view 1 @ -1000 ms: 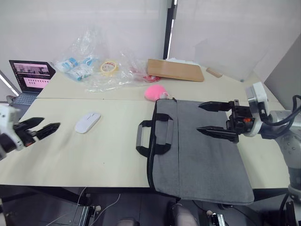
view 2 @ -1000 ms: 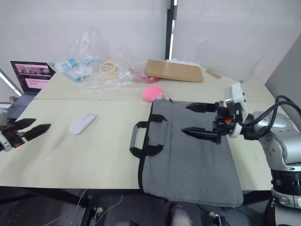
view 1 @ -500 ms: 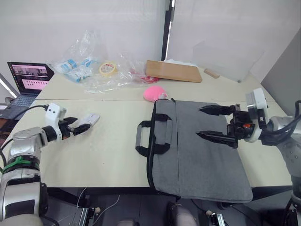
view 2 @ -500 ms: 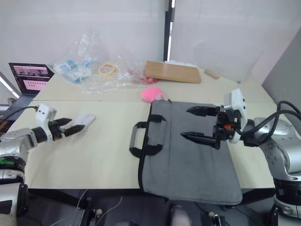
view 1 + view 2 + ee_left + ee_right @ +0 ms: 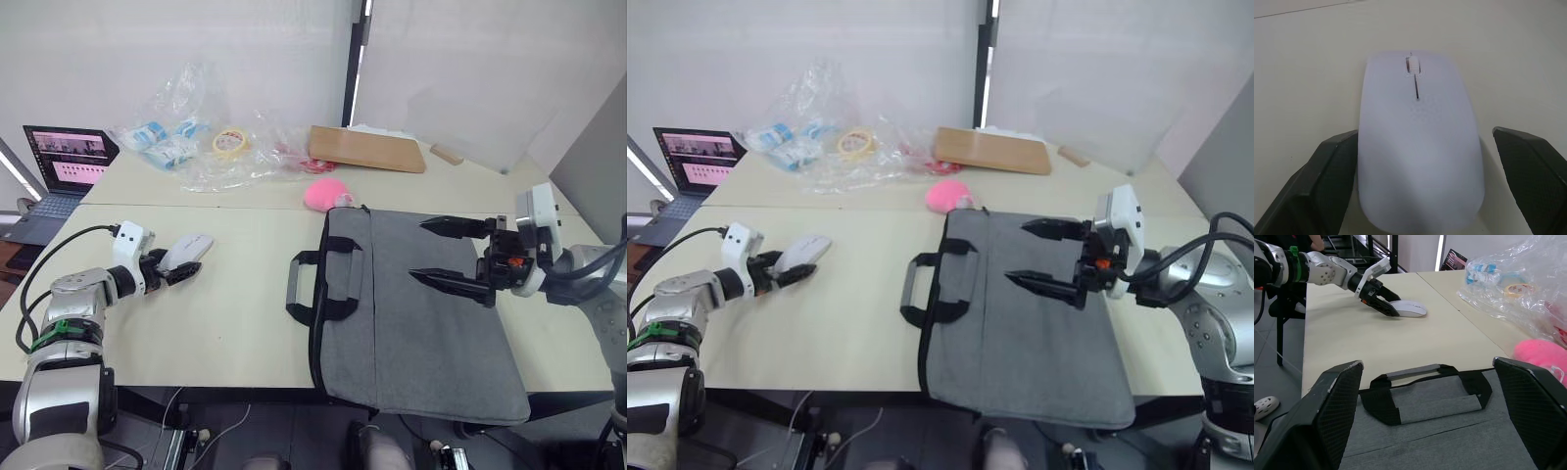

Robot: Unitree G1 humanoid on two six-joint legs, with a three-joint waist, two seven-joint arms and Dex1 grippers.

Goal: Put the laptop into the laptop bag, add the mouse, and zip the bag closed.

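The white mouse lies on the cream table, left of the bag. My left gripper is open, its two black fingers straddling the mouse's near end; one finger sits against its side and the other stands a little off. The grey laptop bag lies flat at the table's right front, black handles pointing left. My right gripper hovers open above the bag's middle with nothing between its fingers. The laptop is in view.
A small dark laptop with a lit pinkish screen stands at the far left. A fluffy pink ball rests by the bag's far corner. Clear plastic bags with a tape roll and a brown flat package lie at the back.
My left arm came in from the table's left edge to the mouse, and its fingers now sit on either side of it. The right gripper stayed over the bag.
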